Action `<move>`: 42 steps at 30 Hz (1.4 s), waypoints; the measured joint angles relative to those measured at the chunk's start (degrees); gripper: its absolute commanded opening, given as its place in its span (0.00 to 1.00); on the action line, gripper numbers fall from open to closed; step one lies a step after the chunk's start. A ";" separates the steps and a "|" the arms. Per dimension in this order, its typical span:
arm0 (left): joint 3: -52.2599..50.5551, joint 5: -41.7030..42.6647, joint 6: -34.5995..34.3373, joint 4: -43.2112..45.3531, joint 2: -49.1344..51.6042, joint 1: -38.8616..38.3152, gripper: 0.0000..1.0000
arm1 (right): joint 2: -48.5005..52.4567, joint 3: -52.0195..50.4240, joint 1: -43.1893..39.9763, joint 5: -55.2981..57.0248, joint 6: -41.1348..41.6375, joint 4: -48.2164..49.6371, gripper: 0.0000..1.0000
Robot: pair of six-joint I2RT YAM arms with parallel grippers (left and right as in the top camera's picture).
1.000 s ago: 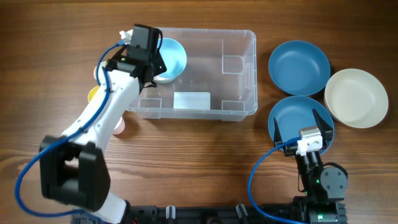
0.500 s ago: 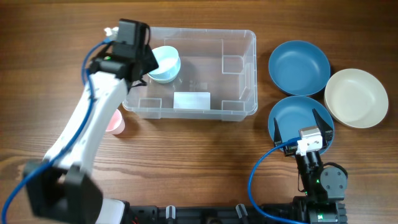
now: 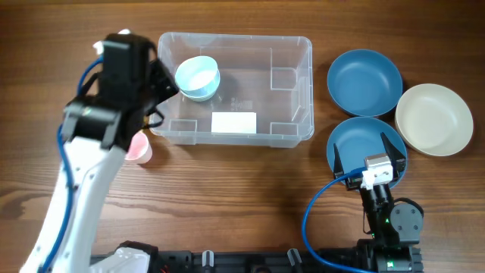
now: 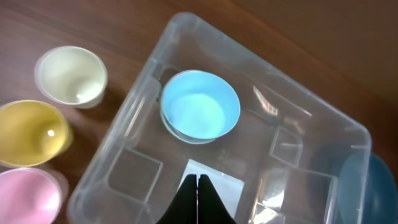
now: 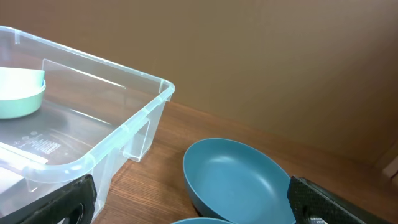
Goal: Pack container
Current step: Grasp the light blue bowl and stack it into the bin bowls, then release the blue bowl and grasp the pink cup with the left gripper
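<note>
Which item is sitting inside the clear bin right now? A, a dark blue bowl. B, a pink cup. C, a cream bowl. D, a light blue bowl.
D: the light blue bowl rests inside the container, close to one of its corners.

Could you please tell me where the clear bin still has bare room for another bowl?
In the clear plastic rectangular bin, the floor is bare from the small light blue bowl to the right wall, and in front around the white label. Only the far-left corner is taken.
</note>
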 measured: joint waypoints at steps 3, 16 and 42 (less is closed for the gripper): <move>0.02 0.22 0.00 3.32 6.78 -2.12 0.04 | 0.00 0.00 0.00 0.00 0.00 -0.02 1.00; 0.00 0.63 0.02 14.97 25.97 -5.62 0.04 | 0.04 0.00 0.00 0.00 0.00 0.00 1.00; 0.00 0.66 0.02 13.16 30.23 -5.62 0.04 | 0.04 0.00 0.00 0.00 0.00 0.00 1.00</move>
